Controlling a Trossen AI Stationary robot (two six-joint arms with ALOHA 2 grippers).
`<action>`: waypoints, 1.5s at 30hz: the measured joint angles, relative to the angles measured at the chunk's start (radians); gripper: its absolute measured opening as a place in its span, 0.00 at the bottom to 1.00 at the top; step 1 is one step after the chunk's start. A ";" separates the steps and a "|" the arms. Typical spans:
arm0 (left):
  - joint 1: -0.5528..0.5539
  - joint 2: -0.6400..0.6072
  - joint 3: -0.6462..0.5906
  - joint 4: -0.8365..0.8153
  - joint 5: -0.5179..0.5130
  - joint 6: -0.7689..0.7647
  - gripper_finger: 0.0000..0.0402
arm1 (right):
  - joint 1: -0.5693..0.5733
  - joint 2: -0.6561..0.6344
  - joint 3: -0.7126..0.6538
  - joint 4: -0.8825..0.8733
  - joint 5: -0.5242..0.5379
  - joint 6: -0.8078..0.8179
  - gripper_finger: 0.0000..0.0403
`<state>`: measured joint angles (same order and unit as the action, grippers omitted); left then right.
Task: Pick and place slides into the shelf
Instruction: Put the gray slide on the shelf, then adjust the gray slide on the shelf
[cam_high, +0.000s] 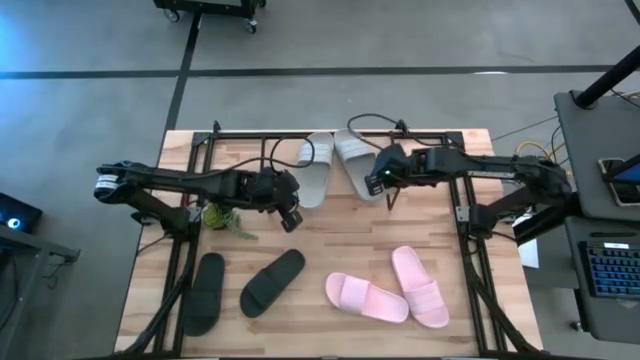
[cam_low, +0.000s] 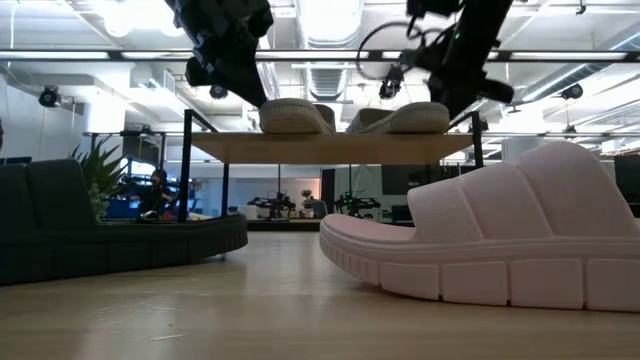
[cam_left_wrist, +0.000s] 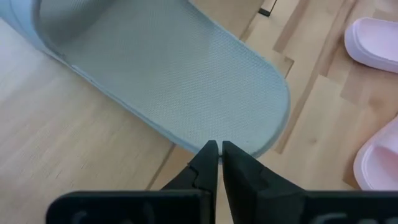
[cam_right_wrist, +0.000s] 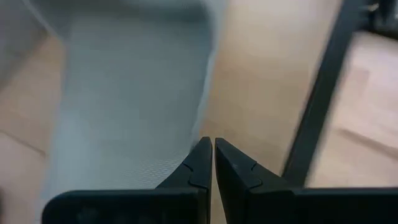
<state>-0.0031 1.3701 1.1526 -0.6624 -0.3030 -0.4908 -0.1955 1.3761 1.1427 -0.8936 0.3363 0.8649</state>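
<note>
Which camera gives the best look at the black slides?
The high view: both black slides lie in full on the table's near left, apart from each other. The low view shows only one dark slide side-on at its left edge. Neither wrist view shows them.

Left gripper (cam_left_wrist: 219, 149): dark fingers nearly closed, tips at the sandal's heel edge.
Pale grey-green textured slide sandal (cam_left_wrist: 186, 81): lying on light wooden board (cam_left_wrist: 74, 155).
Pink slides (cam_left_wrist: 376, 43): beyond, apart.
</note>
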 joint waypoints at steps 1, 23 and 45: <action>0.001 0.000 0.000 0.000 0.000 0.000 0.02 | 0.000 0.019 0.000 -0.001 0.002 -0.002 0.03; 0.050 0.003 -0.001 0.132 0.009 0.087 0.02 | 0.016 0.100 0.124 0.017 -0.028 -0.054 0.03; 0.223 -0.049 -0.001 0.057 0.148 0.200 0.02 | -0.099 0.113 0.145 0.107 0.159 -0.061 0.03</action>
<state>0.2198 1.3209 1.1519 -0.6054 -0.1547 -0.2910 -0.2950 1.4895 1.2881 -0.7863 0.4950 0.8043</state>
